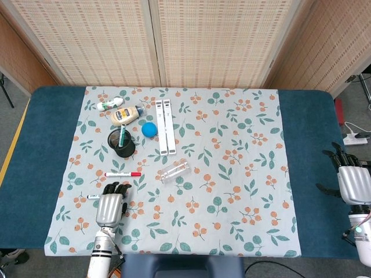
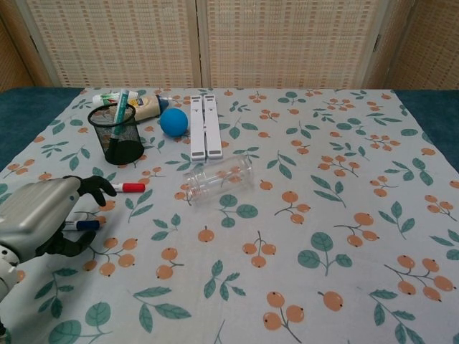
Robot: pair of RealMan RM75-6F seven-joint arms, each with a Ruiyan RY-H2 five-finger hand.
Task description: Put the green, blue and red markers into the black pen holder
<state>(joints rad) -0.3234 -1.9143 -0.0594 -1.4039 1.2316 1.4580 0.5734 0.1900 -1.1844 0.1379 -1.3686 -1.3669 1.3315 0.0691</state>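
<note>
The black mesh pen holder (image 1: 122, 145) (image 2: 116, 136) stands at the left of the cloth with the green marker (image 1: 122, 136) (image 2: 120, 106) upright inside it. In front of the holder the red marker (image 1: 123, 174) (image 2: 129, 188) lies flat. Closer to the front edge lies the blue marker (image 1: 93, 197) (image 2: 86, 225), mostly covered by my left hand (image 1: 110, 205) (image 2: 43, 218). That hand hovers palm down over it, fingers arched and apart, and I see no grip. My right hand (image 1: 351, 182) stays off the cloth at the far right, fingers spread and empty.
Behind the holder are a cream bottle (image 1: 124, 114), a small white tube (image 1: 109, 104) and a blue ball (image 1: 149, 129) (image 2: 173, 122). Two white strips (image 1: 166, 126) (image 2: 204, 135) lie beside the ball. A clear plastic cup (image 1: 174, 171) (image 2: 217, 179) lies on its side mid-cloth.
</note>
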